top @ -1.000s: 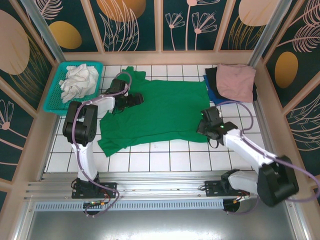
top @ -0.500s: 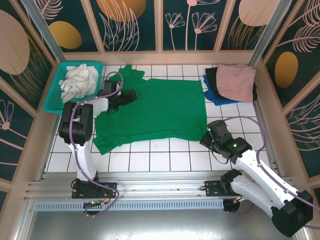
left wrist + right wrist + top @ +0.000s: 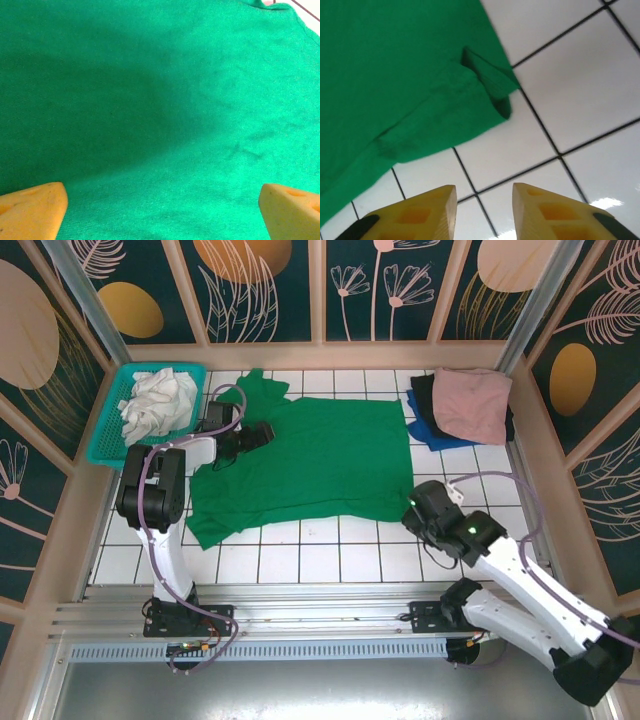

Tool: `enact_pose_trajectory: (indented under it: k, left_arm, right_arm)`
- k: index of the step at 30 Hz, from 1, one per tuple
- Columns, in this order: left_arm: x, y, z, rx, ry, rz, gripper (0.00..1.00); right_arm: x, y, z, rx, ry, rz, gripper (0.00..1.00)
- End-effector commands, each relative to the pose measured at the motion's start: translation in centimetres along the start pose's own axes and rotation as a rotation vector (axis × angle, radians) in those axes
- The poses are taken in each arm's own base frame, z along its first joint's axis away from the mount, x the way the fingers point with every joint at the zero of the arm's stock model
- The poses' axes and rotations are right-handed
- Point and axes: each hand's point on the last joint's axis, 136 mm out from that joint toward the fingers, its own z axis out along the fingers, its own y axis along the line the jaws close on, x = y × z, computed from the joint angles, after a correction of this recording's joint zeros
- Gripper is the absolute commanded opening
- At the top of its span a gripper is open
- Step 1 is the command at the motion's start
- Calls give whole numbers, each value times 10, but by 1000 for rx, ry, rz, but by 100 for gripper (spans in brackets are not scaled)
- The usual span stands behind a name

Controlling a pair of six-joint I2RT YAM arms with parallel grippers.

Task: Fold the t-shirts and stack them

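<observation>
A bright green t-shirt (image 3: 320, 455) lies spread flat on the white tiles. My left gripper (image 3: 262, 433) hovers low over its upper left part, near the sleeve, jaws wide open; in the left wrist view green cloth (image 3: 160, 100) stretches between both yellow fingertips (image 3: 30, 210). My right gripper (image 3: 412, 512) stands just off the shirt's lower right corner (image 3: 490, 85), open over bare tile with nothing between its fingers (image 3: 420, 215). Folded t-shirts are stacked at the back right: dusty pink (image 3: 470, 400) on top, black (image 3: 425, 390) and blue (image 3: 432, 432) beneath.
A teal mesh basket (image 3: 105, 450) holding crumpled white cloth (image 3: 155, 405) sits at the back left. Wooden walls enclose the table on three sides. Bare tiles (image 3: 330, 555) run along the near edge in front of the shirt.
My right gripper has opened, let go of the shirt's lower right corner and drawn back toward the near edge. The left gripper shifted slightly left, then stayed still.
</observation>
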Motion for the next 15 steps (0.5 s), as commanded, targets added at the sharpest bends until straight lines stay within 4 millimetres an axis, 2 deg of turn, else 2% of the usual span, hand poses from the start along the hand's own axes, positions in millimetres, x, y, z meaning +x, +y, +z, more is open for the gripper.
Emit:
enact_pose_trajectory:
  k: [1,4,7,10,15]
  left_arm:
    - [33,28,2,-81,105,-49,99]
    - [36,32,3,-92,107,-49,98]
    - [40,34,5,-95,120,-50,99]
    - [43,36,6,-96,124,-52,99]
    - [40,37,8,-100,130,-46,98]
  right_arm:
    - [-16,49,16,-104,-50,-68,38]
    - [-15,69,42,-106,-41,-132,40]
    - [-11,76,67,-88,-19,-169,40]
    - [-11,67,90,-44,-8,-168,40]
    - [-19,51,119,9,31,-156,42]
